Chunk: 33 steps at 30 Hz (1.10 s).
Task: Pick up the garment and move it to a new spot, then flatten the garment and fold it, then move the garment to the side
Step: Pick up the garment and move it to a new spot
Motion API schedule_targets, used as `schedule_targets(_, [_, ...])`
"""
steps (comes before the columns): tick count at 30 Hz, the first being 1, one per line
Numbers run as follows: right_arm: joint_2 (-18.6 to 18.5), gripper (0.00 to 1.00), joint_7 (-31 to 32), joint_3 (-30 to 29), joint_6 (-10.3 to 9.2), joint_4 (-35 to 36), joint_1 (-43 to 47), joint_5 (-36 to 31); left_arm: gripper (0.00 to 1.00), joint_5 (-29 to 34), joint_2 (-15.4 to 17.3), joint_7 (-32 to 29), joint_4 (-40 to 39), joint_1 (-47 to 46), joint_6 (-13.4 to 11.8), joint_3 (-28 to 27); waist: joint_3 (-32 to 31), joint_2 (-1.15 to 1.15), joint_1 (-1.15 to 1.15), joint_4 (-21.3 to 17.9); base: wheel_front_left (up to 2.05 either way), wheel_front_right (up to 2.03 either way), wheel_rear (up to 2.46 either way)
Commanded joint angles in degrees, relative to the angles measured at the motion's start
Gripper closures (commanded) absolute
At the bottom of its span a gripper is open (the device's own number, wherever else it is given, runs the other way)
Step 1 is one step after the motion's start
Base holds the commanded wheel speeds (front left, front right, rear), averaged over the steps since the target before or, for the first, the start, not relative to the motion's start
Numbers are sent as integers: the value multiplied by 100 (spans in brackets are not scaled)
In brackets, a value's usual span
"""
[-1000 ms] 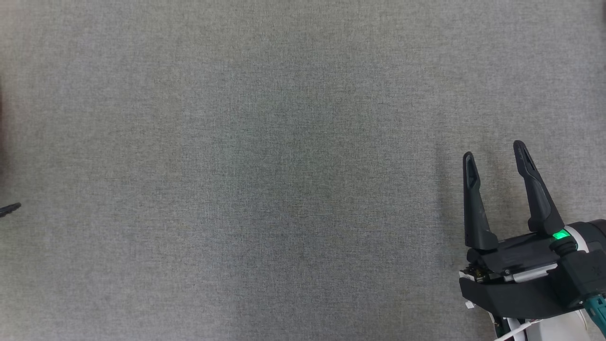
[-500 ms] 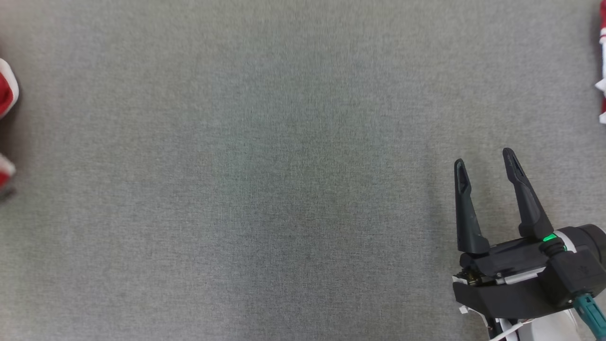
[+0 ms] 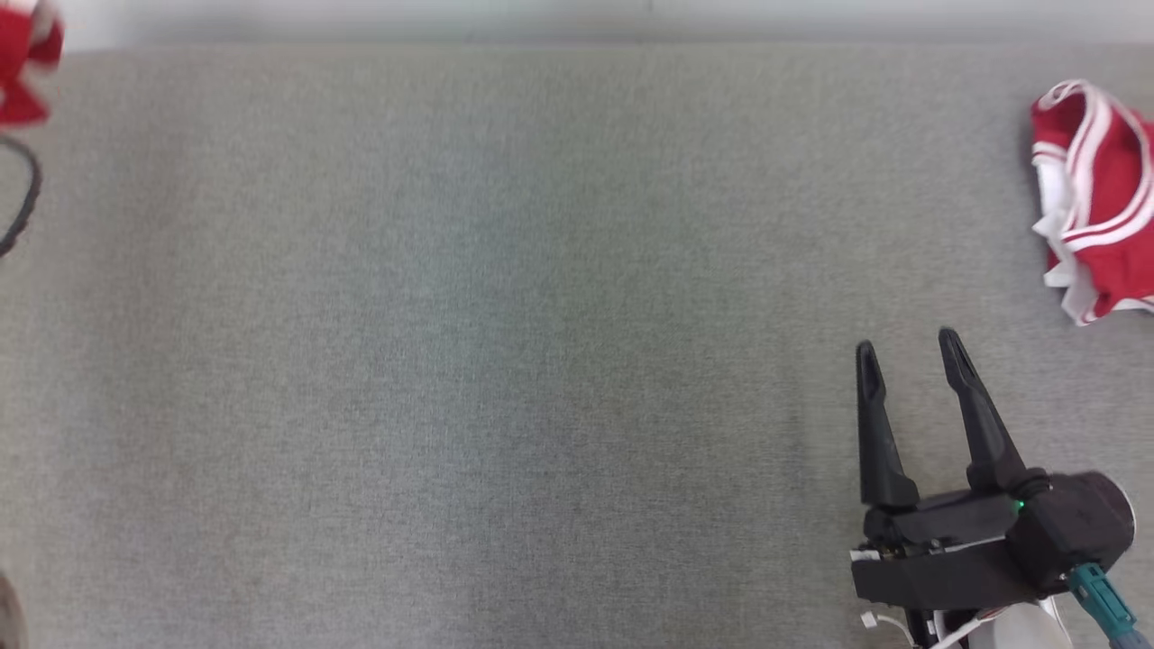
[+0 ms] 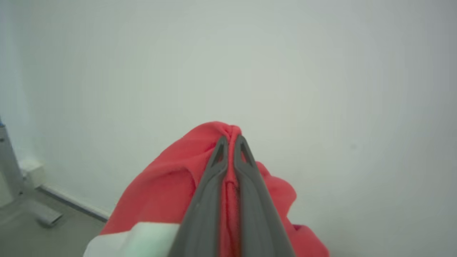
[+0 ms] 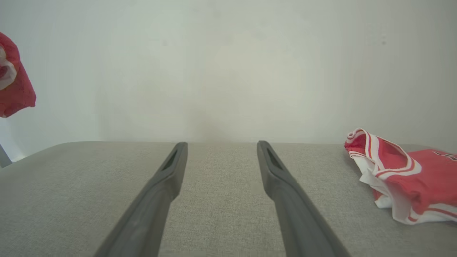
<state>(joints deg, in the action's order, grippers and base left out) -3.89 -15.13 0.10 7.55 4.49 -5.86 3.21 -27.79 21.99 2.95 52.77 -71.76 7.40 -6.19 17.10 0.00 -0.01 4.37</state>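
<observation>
Your left gripper (image 4: 231,137) clamps the red garment (image 4: 167,178) at far left; your right gripper (image 3: 904,347) hovers near right, fingers spread, a red-and-white jersey (image 3: 1095,198) lying far right.

The table (image 3: 505,361) before me is covered in grey woven cloth, and a pale wall (image 5: 228,71) stands behind its far edge. A folded red and white jersey (image 3: 1100,207) lies at the table's right end. A dark cable (image 3: 38,185) loops in at the left edge. Off to my left, a grey metal post (image 4: 9,164) stands on the floor (image 4: 21,232) near the wall.
</observation>
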Motion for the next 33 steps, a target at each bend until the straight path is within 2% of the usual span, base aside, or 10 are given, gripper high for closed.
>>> schedule_targets(1, [47, 0, 1, -71, -15, -113, 80, 54, 100, -169, -28, -63, -349, -17, 5, 242, -312, 0, 1, -160, 0, 0, 0])
schedule_targets(6, [89, 0, 1, -176, -15, -387, 156, 179, 100, -605, -123, -283, -1382, 209, 6, 939, -500, 0, 1, -353, 0, 0, 0])
schedule_targets(13, [108, 0, 1, -106, -15, -553, 223, 364, 100, -850, -391, -590, -2470, 523, 6, 1438, -628, 0, 1, -699, 0, 0, 0])
schedule_targets(20, [109, 0, 2, -40, -15, -664, 249, 582, 100, -883, -882, -877, -3612, 1166, -31, 1988, -704, 0, 1, -1148, 0, 0, 0])
schedule_targets(23, [110, 0, 2, -45, -15, -690, 248, 630, 100, -838, -1075, -844, -4058, 1672, -129, 2204, -734, 0, 1, -1319, 0, 0, 0])
schedule_targets(28, [110, 0, 1, -56, -15, -710, 311, 671, 100, -730, -1319, -807, -4483, 2691, -263, 2650, -765, 0, 1, -1453, 0, 0, 0])
schedule_targets(33, [111, 0, 2, -27, -15, -764, 331, 691, 100, -566, -1288, -710, -4402, 3552, -303, 3007, -775, 0, 1, -1528, 0, 0, 0])
